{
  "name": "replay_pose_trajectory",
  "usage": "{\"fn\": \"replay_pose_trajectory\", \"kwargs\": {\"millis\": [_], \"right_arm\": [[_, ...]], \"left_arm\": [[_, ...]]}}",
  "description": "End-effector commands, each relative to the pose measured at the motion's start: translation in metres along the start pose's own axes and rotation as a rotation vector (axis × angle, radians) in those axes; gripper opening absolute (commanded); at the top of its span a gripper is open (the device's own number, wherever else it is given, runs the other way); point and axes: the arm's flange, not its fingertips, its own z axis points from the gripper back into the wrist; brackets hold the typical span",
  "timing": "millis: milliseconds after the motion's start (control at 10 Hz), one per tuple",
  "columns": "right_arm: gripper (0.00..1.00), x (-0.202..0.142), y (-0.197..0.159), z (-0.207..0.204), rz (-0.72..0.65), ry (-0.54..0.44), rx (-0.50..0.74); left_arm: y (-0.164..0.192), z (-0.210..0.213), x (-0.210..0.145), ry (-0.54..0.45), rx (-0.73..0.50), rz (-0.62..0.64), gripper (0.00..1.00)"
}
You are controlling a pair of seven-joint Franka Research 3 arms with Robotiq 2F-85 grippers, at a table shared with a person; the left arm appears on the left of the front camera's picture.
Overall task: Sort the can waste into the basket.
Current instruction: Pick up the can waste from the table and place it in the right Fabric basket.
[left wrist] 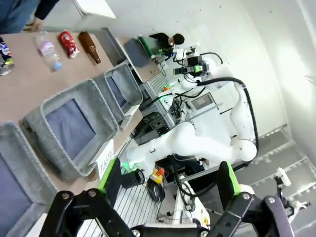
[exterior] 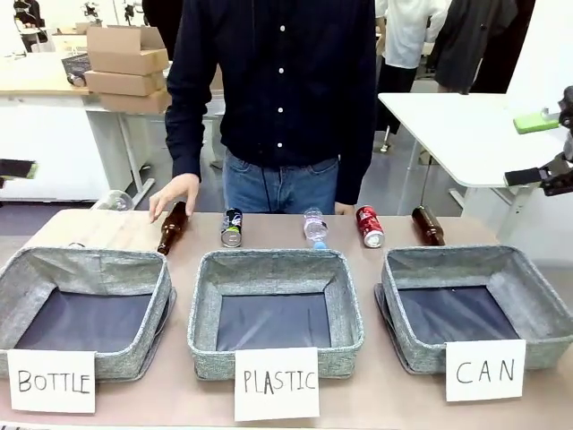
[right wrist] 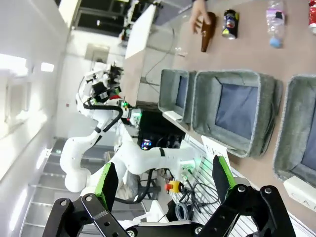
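The red can (exterior: pixel 369 226) lies on the far side of the table, beyond the gap between the middle and right baskets. The black-and-blue can (exterior: pixel 232 227) lies farther left, next to a brown bottle. The grey basket (exterior: pixel 466 258) with the "CAN" card stands at the right, nothing inside it. My left gripper (exterior: pixel 16 168) hangs at the left edge, off the table, and my right gripper (exterior: pixel 537 176) at the right edge. In the wrist views the left gripper (left wrist: pixel 168 187) and right gripper (right wrist: pixel 164 182) are open and hold nothing. Both views show the red can (left wrist: pixel 68 43) (right wrist: pixel 312 15), the black-and-blue can (left wrist: pixel 5 57) (right wrist: pixel 229 23) and the basket (left wrist: pixel 129 81) (right wrist: pixel 285 133).
A person stands at the far side with a hand (exterior: pixel 175 193) on a brown bottle (exterior: pixel 173 227). Another brown bottle (exterior: pixel 428 225) lies right of the red can, a clear plastic bottle (exterior: pixel 314 227) between the cans. The "PLASTIC" basket (exterior: pixel 273 262) and "BOTTLE" basket (exterior: pixel 85 260) stand nearer.
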Motion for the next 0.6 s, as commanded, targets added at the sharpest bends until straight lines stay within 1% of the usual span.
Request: {"fn": "replay_pose_trajectory", "kwargs": {"millis": [0, 500], "right_arm": [[1.00, 0.0049, 0.0000, -0.0004, 0.029, -0.003, 0.025], [1.00, 0.0049, 0.0000, -0.0004, 0.029, -0.003, 0.025]], "left_arm": [[-0.0021, -0.0017, 0.0023, -0.006, -0.005, -0.033, 1.00], [-0.0021, -0.0017, 0.0023, -0.006, -0.005, -0.033, 1.00]]}}
